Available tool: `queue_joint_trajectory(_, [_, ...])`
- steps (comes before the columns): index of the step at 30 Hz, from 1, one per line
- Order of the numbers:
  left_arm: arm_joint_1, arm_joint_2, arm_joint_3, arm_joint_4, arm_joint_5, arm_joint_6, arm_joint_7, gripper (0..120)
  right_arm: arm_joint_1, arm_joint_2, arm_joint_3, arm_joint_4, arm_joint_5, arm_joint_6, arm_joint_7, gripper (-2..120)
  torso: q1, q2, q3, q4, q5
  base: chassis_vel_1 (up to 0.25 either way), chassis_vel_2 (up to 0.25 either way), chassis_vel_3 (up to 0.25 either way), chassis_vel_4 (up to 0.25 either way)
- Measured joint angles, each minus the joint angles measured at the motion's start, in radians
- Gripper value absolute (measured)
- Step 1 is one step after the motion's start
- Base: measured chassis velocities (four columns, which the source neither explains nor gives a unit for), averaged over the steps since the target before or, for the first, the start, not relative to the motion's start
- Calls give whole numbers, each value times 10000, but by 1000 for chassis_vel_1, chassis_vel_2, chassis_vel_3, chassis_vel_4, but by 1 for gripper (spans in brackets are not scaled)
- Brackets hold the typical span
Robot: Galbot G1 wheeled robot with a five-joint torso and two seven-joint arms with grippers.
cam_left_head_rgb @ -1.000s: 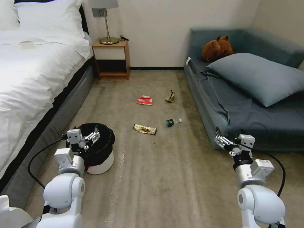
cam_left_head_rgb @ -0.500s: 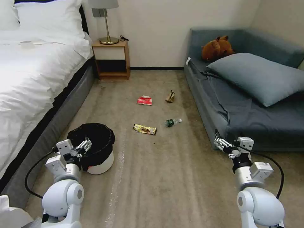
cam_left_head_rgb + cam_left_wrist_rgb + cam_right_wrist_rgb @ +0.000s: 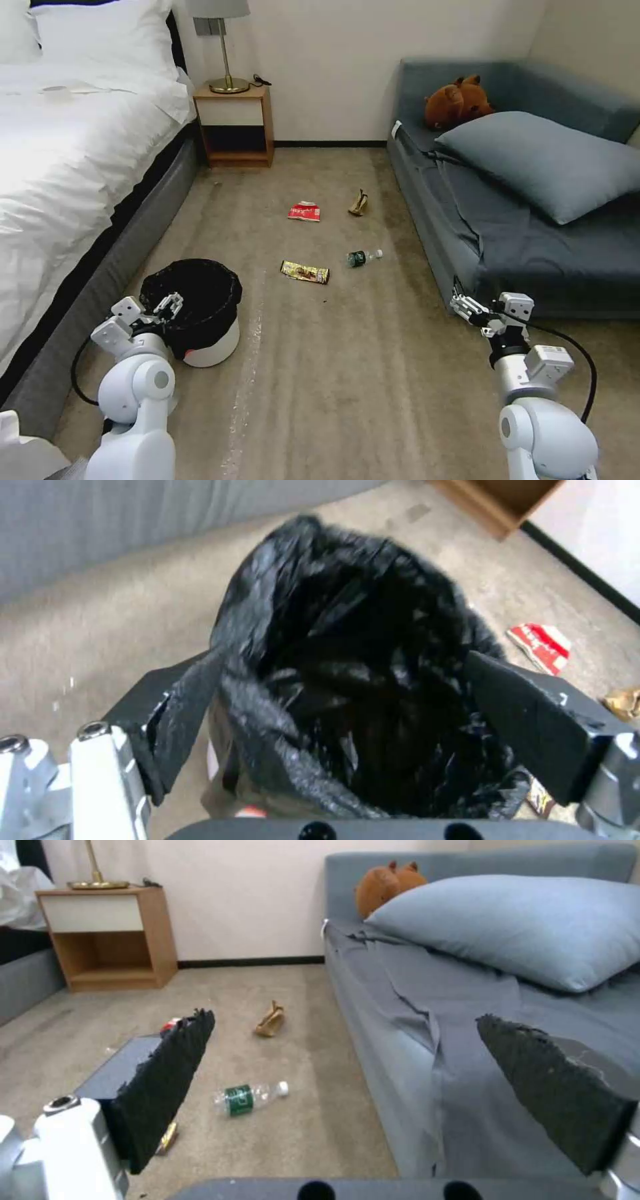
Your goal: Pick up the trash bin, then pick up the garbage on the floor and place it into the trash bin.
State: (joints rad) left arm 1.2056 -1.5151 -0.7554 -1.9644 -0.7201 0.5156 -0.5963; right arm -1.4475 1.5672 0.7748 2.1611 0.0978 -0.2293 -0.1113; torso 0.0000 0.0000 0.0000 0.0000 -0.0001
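The trash bin (image 3: 215, 341) is a small white tub with a black bag over its rim, standing on the carpet beside the bed. My left gripper (image 3: 169, 304) hangs open at its near-left rim. In the left wrist view the bag's mouth (image 3: 360, 695) lies between the spread fingers (image 3: 170, 715). The garbage lies farther out on the floor: a red-and-white packet (image 3: 304, 211), a tan scrap (image 3: 359, 203), a small bottle (image 3: 363, 257) and a yellow-brown wrapper (image 3: 305, 272). My right gripper (image 3: 461, 305) is open and holds nothing, low by the sofa's front corner, with the bottle (image 3: 250, 1097) ahead of it.
A white bed (image 3: 60, 167) runs along the left and a grey sofa (image 3: 533, 233) with a pillow and a brown plush toy (image 3: 459, 101) along the right. A wooden nightstand (image 3: 237, 127) with a lamp stands at the back wall. Open carpet lies between the bin and the litter.
My left arm has drawn back and down, taking its gripper from over the bin's middle to its near-left rim. The right gripper has sunk slightly. The litter and the bin have not moved.
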Motion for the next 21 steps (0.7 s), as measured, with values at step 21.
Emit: queue_joint_trajectory(21, [-1164,404,-606,2091,-1400,-269,-1029,95,-164,78,10,-96,-18,374,-27,100,0,0,0,0,0,0,0,0,0])
